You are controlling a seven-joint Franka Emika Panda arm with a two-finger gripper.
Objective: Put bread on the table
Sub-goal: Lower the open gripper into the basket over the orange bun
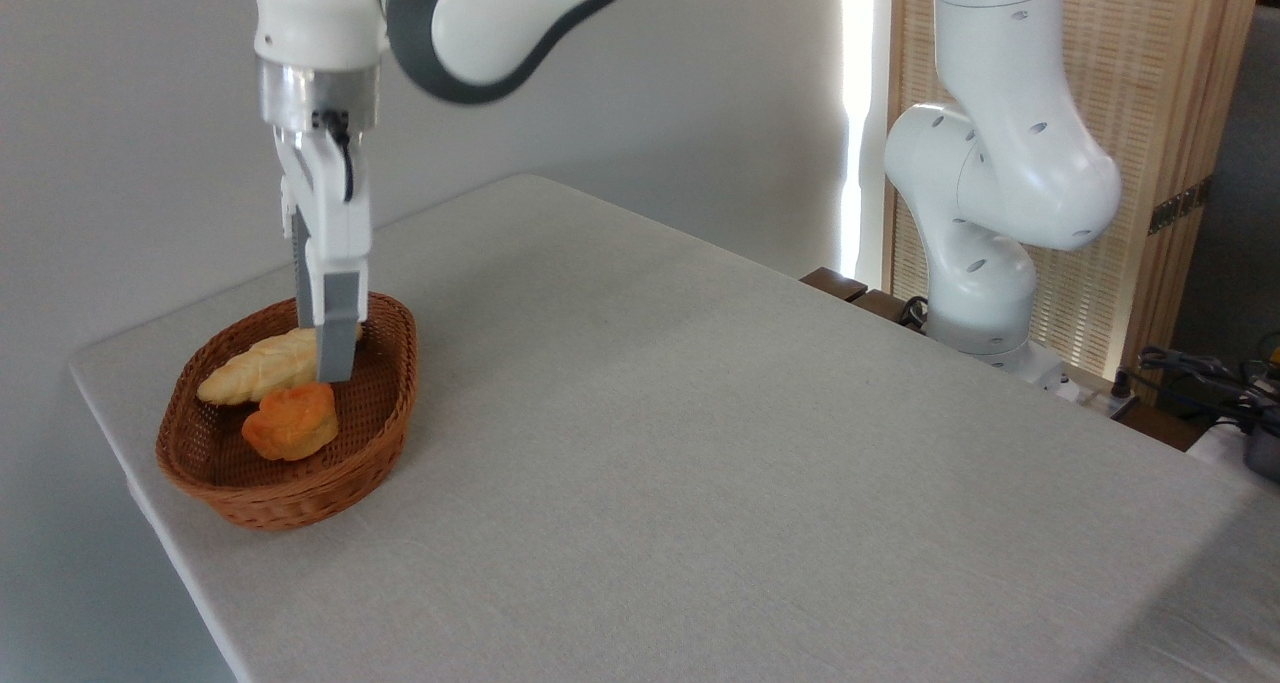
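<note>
Two breads: we see two pieces lying side by side in one basket.
Bread: the small round orange bun (290, 421) sits inside the basket, on the side near us. Its top looks swirly.
Loaf: the long pale yellow loaf (262, 368) lies just behind the bun, and the two seem to touch.
Basket: the brown woven basket (395, 403) stands on the table, close to the left corner.
Table: the big table (700, 443) has a light grey cloth on it. We see the bun is still in the basket, so it is not on the cloth yet.
Arm: the white and grey robot arm (480, 23) reaches in from the top of the picture and points straight down over the basket.
Claw: the gripper (336, 368) hangs just above the bun, with its tip in front of the loaf. We look at it from the side, so one finger hides the other. We cannot tell how far open it is. We see nothing held in it.
Base: the fat white foot of the robot (985, 293) stands past the far right edge of the table.
Back: we see a wooden screen (1160, 163) behind the foot, and some dark cables (1200, 373) low on the right.
</note>
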